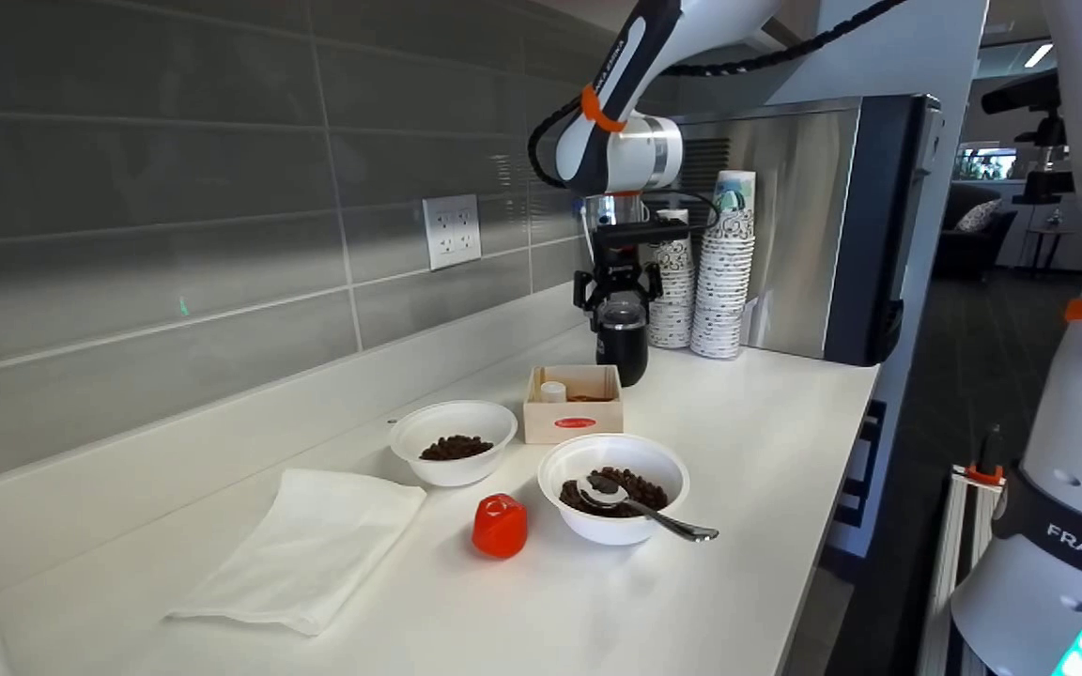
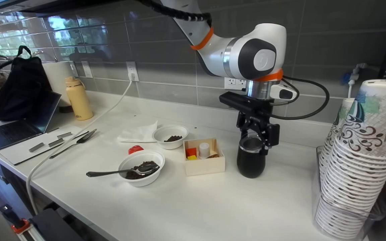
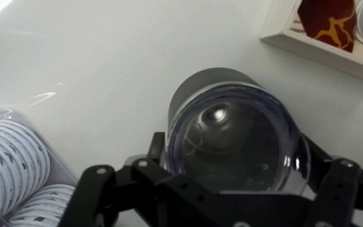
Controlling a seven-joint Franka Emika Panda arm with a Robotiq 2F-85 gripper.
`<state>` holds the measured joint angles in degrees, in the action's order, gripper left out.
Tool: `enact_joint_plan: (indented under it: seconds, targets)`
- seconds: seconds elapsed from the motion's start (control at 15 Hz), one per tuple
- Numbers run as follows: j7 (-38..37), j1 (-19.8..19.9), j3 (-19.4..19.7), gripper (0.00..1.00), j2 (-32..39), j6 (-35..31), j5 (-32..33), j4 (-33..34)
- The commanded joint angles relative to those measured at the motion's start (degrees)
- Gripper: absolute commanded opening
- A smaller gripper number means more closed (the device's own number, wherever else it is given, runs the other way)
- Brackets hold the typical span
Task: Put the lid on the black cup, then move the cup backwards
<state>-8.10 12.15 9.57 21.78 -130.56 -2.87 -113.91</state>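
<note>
Straddling a clear rounded lid (image 3: 232, 135) atop a glossy black cylindrical cup (image 2: 250, 163)

I check my room first. The smooth white counter (image 2: 233, 207) gives me a broad stretch between the cup and its front edge (image 1: 826, 526), the two well apart. A small pale wooden box (image 2: 206, 169) sits near the cup, with a gap between them; on the opposite side, a clear plastic bin (image 3: 55, 162) holds tall stacks of white patterned paper cups (image 2: 360, 167). Grey wall tiles (image 2: 166, 73) rise behind.

The cup stands upright on the counter, its dark side rounding in at the base. A silvery band rings it where the lid begins, and the lid carries a bright glint. How firmly the lid sits, I cannot see. My black two-finger gripper (image 3: 237, 148) points down over it, fingers (image 3: 157, 145) spread to about the lid's width, one at each side; I cannot tell whether they press on it.
</note>
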Motion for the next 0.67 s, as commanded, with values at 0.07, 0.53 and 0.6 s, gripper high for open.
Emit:
enact_joint_plan:
  seconds: [0.07, 0.53, 0.6]
  targets:
    - [-1.0, -0.6, 0.5, 1.00, -1.6, 0.4, -0.7, -0.7]
    - [-2.8, -1.1, 1.0, 1.00, -5.8, 4.1, 0.3, -1.7]
    - [-3.2, -1.1, 1.2, 1.00, -6.4, 4.8, 0.5, -1.8]
